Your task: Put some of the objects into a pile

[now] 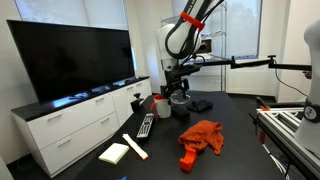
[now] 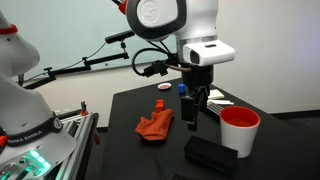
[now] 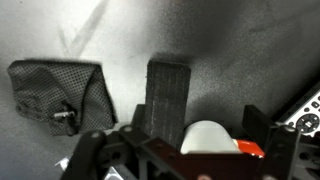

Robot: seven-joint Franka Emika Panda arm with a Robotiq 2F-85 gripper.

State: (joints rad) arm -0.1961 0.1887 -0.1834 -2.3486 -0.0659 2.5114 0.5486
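Claw (image 2: 194, 114) hangs above the bench (image 1: 235, 130), jaws at full spread, nothing in them. Prob. held wide so it can straddle whatever it drops onto. Wrist view looks straight down on a black box (image 3: 170, 100), white cup (image 3: 215, 140) just beside it at the near edge, and a mesh pouch (image 3: 55, 90) off to one side. No pile yet by my read, since the task items lie scattered. Remote (image 1: 146, 126) lies flat on the bench near the cup, towards the TV side. Red block (image 1: 186, 160) sits well in from the bench edge, just beyond the orange cloth (image 1: 203, 136) and well apart from the remote. Blue item (image 2: 182, 88) shows small at the far edge in an exterior view, partly behind the arm, and I can't tell its shape. White block (image 1: 114, 152) is at the corner; not a target. Black box lies closest to the claw, so likely first pick. Cup close by is a bump risk on descent. Cloth between the items means carrying over it, not sliding.
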